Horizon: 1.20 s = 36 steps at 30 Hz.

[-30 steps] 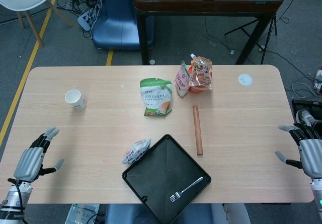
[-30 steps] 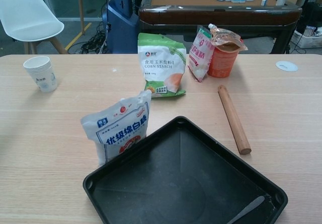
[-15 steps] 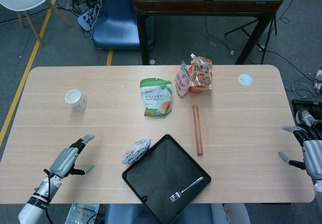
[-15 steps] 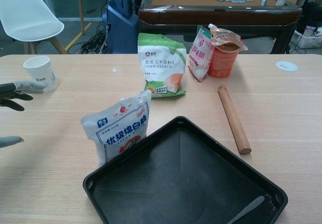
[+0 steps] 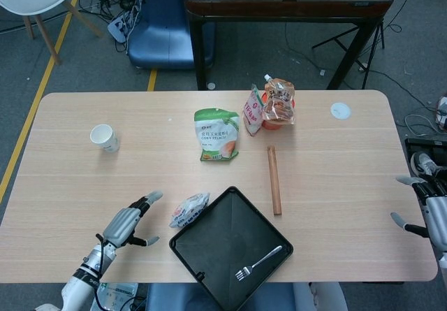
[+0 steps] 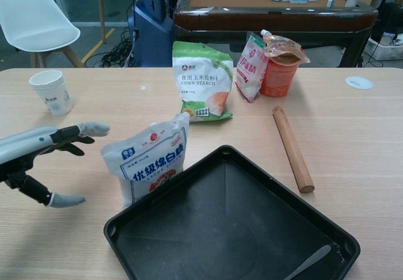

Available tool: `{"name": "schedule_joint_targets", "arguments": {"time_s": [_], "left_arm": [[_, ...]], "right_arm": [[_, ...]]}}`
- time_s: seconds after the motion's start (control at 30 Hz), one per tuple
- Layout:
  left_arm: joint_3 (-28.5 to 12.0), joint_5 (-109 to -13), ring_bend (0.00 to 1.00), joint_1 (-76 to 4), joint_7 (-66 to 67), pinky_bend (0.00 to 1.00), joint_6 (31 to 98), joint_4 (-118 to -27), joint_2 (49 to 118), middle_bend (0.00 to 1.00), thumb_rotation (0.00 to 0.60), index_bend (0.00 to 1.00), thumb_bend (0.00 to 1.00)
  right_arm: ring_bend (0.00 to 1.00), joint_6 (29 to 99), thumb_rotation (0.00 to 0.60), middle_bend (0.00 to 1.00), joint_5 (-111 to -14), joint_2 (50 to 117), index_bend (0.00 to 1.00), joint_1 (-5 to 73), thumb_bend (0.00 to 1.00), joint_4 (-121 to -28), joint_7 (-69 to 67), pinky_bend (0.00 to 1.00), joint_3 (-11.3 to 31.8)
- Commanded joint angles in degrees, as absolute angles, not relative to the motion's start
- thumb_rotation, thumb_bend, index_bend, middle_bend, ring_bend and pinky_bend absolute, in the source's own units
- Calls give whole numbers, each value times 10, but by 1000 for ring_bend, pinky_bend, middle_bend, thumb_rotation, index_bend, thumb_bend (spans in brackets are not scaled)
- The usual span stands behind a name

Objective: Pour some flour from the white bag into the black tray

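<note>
Two hands in view, neither holding anything. White bag (image 6: 149, 158) stands upright on the table (image 5: 335, 171), just beside the upper-left edge of the black tray (image 5: 230, 244), about touching it. Its long axis runs up and down in chest view, with the printed face toward the chest camera and the top corner peaking toward the tray side. From the head view it reads as a short crumpled shape (image 5: 188, 209) slanting toward the upper right. Tray sits rotated like a diamond at the near edge of the table, with a fork (image 5: 259, 263) lying in its near-right part.

Left hand (image 5: 127, 223) is low over the table, near the bag's left side but apart from it. Fingers are spread wide and point at the bag, thumb splayed out below. Chest view shows the same hand (image 6: 44, 160) with fingertips short of the bag. Right hand (image 5: 431, 213) is at the far right table edge, fingers apart, well away from everything.

Versus half a second ago, the left hand has moved in from the left, much closer to the bag. Right hand has barely changed. Bag, tray and fork have not shifted.
</note>
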<state>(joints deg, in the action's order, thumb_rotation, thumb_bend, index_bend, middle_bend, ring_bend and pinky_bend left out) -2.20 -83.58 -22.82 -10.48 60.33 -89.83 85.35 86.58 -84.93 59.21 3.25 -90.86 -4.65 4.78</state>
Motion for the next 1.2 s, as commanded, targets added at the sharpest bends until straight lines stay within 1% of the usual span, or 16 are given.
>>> {"name": "schedule_joint_targets", "arguments": {"time_s": [0.03, 0.3, 0.57, 0.97, 1.2], "left_arm": [[-29, -824, 76, -238, -92, 134, 597, -884, 876, 49, 600, 0, 181], [-49, -790, 77, -254, -88, 134, 586, -857, 926, 49, 600, 0, 176], [-59, -774, 77, -271, -79, 134, 577, -825, 967, 49, 600, 0, 174], [-76, -744, 87, -289, -82, 135, 561, -789, 1008, 49, 600, 0, 174], [-83, -736, 106, -298, -81, 160, 559, -772, 1029, 50, 600, 0, 173]], "right_arm": [[194, 866, 600, 335, -848, 592, 278, 31, 158, -908, -47, 200, 48], [194, 869, 600, 335, -845, 592, 278, 27, 158, -905, -50, 200, 48], [194, 872, 600, 335, -843, 592, 278, 23, 157, -902, -54, 200, 49], [194, 876, 600, 335, -839, 593, 278, 16, 158, -895, -60, 200, 49], [194, 878, 600, 335, -839, 593, 278, 14, 158, -894, -62, 200, 50]]}}
